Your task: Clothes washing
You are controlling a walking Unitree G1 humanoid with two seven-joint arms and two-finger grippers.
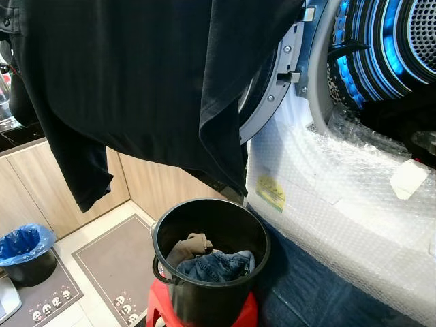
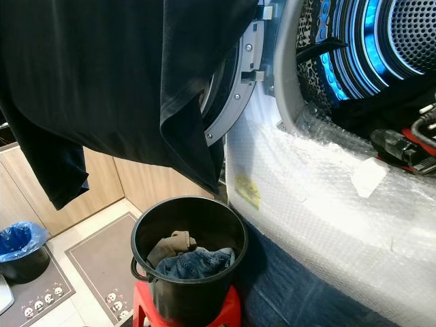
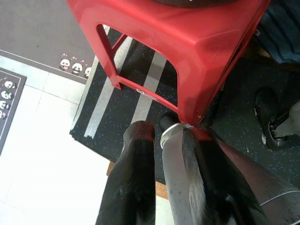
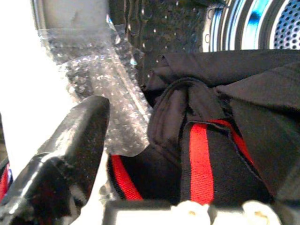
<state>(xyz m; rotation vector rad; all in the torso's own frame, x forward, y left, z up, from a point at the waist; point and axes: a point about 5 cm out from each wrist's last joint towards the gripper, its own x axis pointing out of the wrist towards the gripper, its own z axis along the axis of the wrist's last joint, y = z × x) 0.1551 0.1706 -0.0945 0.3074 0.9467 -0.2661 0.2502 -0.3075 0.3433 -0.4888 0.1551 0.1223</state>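
Big black garment hangs across top of head views, draped in front of the open washer door, hem dangling above black bucket. Can't tell what holds it up. Bucket sits on red stool, w/ jeans and a beige cloth inside. Washing machine to the right, front wrapped in bubble wrap, drum lit blue.

Right gripper at drum mouth, fingers spread apart around a black garment w/ red stripes; whether pinched, can't tell. Left gripper hangs low by stool leg, above dark floor mat, fingers nearly together, nothing between them.
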